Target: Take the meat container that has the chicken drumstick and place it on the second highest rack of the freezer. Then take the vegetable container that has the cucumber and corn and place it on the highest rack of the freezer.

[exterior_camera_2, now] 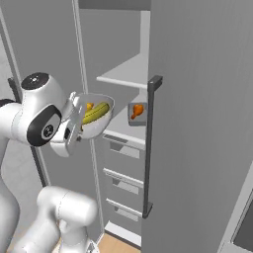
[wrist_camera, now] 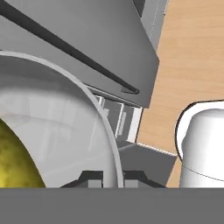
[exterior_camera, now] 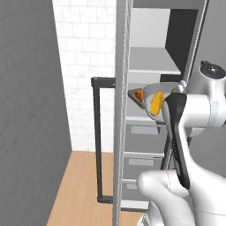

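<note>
I have the bowl (exterior_camera_2: 96,118) of vegetables in the gripper (exterior_camera_2: 75,129), whose jaws are nearly closed, pinched on the bowl's rim; in the hand view the thin rim (wrist_camera: 111,162) runs straight down between the two dark fingertips (wrist_camera: 92,178). The bowl is tipped steeply on its side in front of the open freezer (exterior_camera_2: 197,123), with its mouth turned up and back towards me, and it rests on nothing. Inside it from the right base view I see the cucumber (exterior_camera_2: 95,113) lying lengthwise, looking yellow-green in this light, with a bit of the corn (exterior_camera_2: 89,106) poking out behind it at the upper edge. From the left base view the corn (exterior_camera: 156,103) shows as a bright yellow-orange piece in the bowl, partly hidden by the dark joint of the arm (exterior_camera: 176,132). The bowl hangs at about the height of the lower open shelf (exterior_camera_2: 123,129), below the highest rack (exterior_camera_2: 126,74), which is a pale flat plate. On that lower shelf, deeper in, sits the meat tray (exterior_camera_2: 137,114) with the chicken drumstick (exterior_camera_2: 138,110) on it, well apart from the bowl. Below the shelves are the drawers (exterior_camera_2: 123,150), stacked one under another. The freezer door (exterior_camera: 121,132) stands open with its dark bar handle (exterior_camera: 98,141) against the white tiled wall (exterior_camera: 84,53).
</note>
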Motion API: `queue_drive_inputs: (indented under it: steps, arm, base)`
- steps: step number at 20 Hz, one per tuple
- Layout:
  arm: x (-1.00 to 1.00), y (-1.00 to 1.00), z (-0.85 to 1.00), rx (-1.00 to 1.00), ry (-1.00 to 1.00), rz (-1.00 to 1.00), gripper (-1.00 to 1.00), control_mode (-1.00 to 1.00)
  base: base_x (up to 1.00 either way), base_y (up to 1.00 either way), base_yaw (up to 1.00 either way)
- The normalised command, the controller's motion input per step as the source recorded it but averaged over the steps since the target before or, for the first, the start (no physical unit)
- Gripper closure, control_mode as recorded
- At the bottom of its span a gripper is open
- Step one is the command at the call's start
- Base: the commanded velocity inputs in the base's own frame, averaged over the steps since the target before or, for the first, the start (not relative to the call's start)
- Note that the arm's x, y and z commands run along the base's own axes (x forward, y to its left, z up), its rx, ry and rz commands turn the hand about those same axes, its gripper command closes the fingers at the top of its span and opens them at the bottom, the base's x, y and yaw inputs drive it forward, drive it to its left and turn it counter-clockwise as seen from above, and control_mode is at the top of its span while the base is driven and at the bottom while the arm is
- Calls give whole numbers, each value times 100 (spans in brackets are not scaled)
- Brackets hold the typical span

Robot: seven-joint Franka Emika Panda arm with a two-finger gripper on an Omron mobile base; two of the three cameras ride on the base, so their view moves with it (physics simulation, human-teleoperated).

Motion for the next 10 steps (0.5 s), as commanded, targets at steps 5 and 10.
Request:
queue_drive_inputs:
  steps: [5,10]
  arm:
    - [50,-15,41,11,-10,-17,100,-100]
    - [42,-5,37,7,-17,-9,100,-100]
  base:
    - [0,0,0]
    - [0,0,0]
